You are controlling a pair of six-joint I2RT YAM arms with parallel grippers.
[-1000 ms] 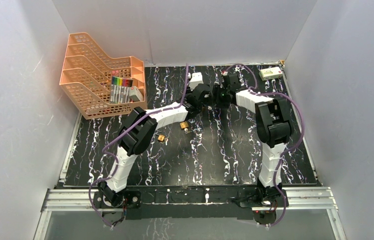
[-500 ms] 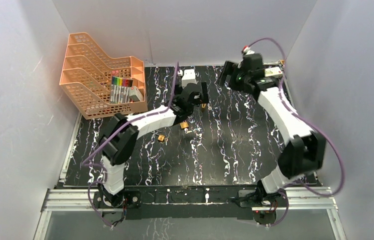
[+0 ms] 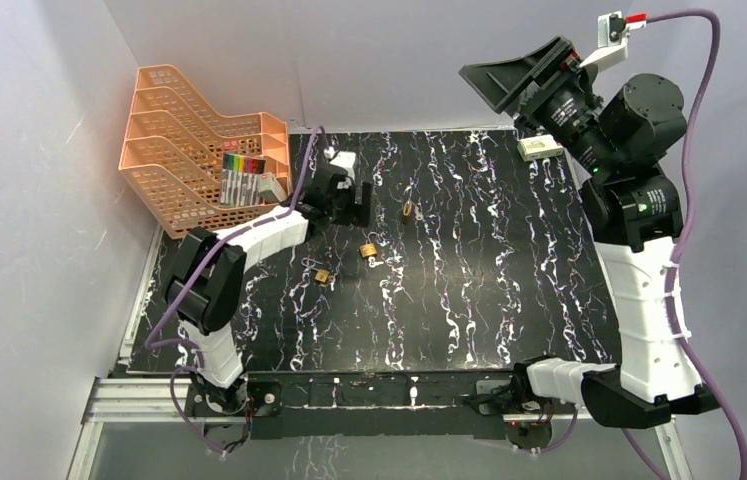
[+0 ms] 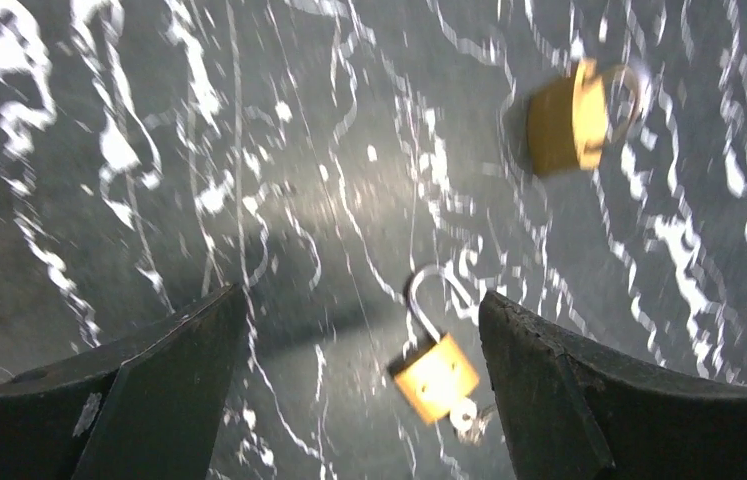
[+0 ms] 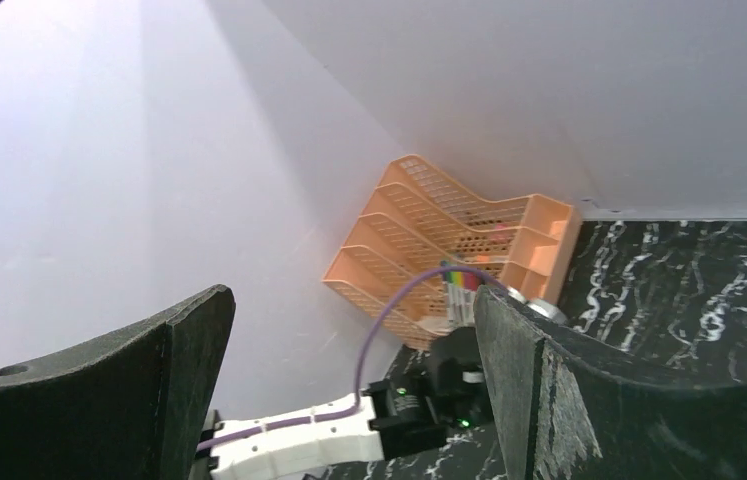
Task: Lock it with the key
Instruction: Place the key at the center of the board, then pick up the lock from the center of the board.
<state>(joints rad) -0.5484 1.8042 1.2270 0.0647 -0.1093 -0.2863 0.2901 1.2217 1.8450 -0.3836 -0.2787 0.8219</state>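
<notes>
Moving released left gripper (image 4: 359,295) left, padlock (image 4: 436,375) lower centre of wrist view; holding released right gripper (image 3: 494,88) upper right of top view, clear.

Robot lab test cell, probably — plain white panel walls (image 3: 369,60) enclose black marbled table (image 3: 469,300), aluminium rail (image 3: 379,395) at front.

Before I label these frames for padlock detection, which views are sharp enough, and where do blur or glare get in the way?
Left wrist: motion blur smears the upper padlock; the lower padlock is soft but readable, with glare on the table. Top external: sharp, evenly lit, yet the centre padlock is tiny. Right wrist: clear, but no padlock, mostly wall and the orange rack.
</notes>
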